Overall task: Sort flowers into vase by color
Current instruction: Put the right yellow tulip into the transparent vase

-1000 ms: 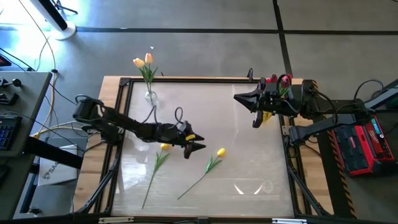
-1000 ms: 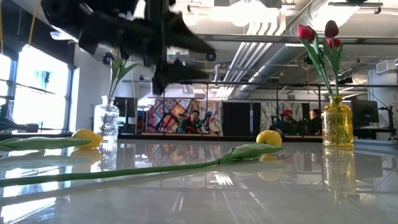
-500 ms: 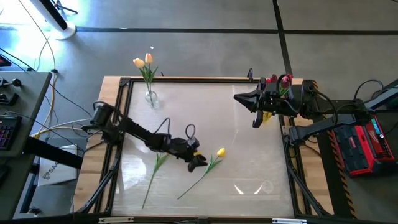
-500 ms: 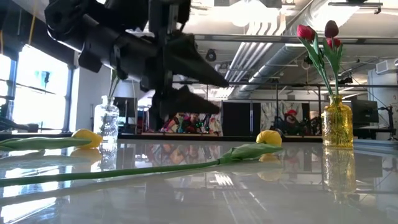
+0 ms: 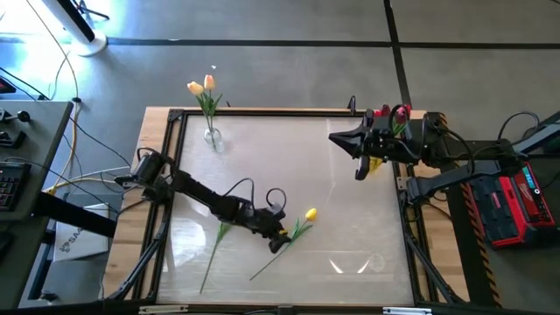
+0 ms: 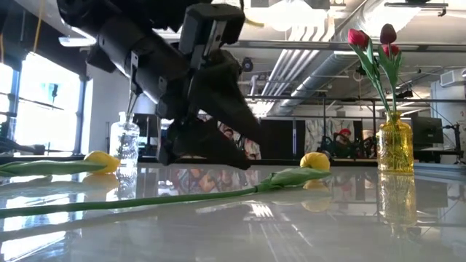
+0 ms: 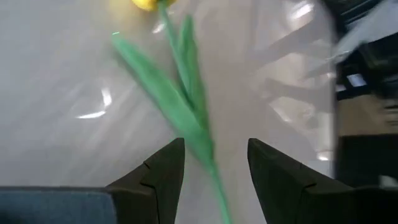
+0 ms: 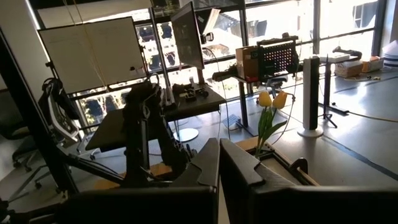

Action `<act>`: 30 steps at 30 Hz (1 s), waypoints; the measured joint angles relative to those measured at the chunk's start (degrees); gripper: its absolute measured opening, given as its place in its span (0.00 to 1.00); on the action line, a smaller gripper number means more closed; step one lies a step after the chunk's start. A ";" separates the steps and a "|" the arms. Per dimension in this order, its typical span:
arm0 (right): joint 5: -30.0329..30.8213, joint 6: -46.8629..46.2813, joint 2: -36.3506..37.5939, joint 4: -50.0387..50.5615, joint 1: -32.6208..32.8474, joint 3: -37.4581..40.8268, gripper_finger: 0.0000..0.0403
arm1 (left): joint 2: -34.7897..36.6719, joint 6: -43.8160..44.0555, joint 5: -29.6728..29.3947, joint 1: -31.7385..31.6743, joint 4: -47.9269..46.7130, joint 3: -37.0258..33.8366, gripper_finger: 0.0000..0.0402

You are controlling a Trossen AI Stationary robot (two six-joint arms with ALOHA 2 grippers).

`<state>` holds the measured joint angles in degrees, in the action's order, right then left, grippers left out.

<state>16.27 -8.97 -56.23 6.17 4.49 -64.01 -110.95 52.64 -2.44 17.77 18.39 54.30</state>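
Since the earlier frame I had lowered the left claw [image 5: 282,242] from beside the other tulip onto the yellow tulip [image 5: 294,234]. Its fingers [image 7: 163,175] stood parted astride the stem, gripping nothing. Next: close, then lift. Right claw [image 5: 357,166] waited shut.

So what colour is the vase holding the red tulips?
Amber yellow glass vase; clearest in the low view.

I am working in a robotics lab set in an open industrial hall. Around the framed glossy table [image 5: 350,188] the floor is bare concrete, with loose cables [image 5: 61,66] and a red equipment case [image 5: 512,206] beside it. Beyond the table I see exposed ceiling ducts [image 6: 313,51], a whiteboard [image 8: 90,53], desks with monitors [image 8: 186,34] and tall windows [image 8: 292,22].
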 joint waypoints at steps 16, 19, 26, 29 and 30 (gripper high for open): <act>0.00 0.01 0.00 0.44 0.00 0.00 0.00 | -1.38 -3.28 -14.26 5.97 -18.15 10.56 0.37; 0.00 0.00 0.00 0.46 0.00 0.00 0.00 | -4.20 -6.24 -14.85 6.41 -18.39 13.30 0.37; 0.00 0.00 0.00 0.62 -0.02 0.00 0.00 | -10.65 -4.54 -15.27 6.67 -20.61 19.57 0.37; 0.00 0.02 0.00 0.96 -0.01 0.00 0.00 | -11.83 -3.62 -15.50 6.69 -23.40 21.12 0.37; 0.00 0.02 0.00 0.98 -0.01 0.00 0.00 | -12.05 -3.65 -15.49 6.67 -24.57 21.60 0.37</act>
<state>16.27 -8.95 -56.23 7.15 4.49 -64.01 -123.00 48.99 -17.93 24.45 -6.19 75.90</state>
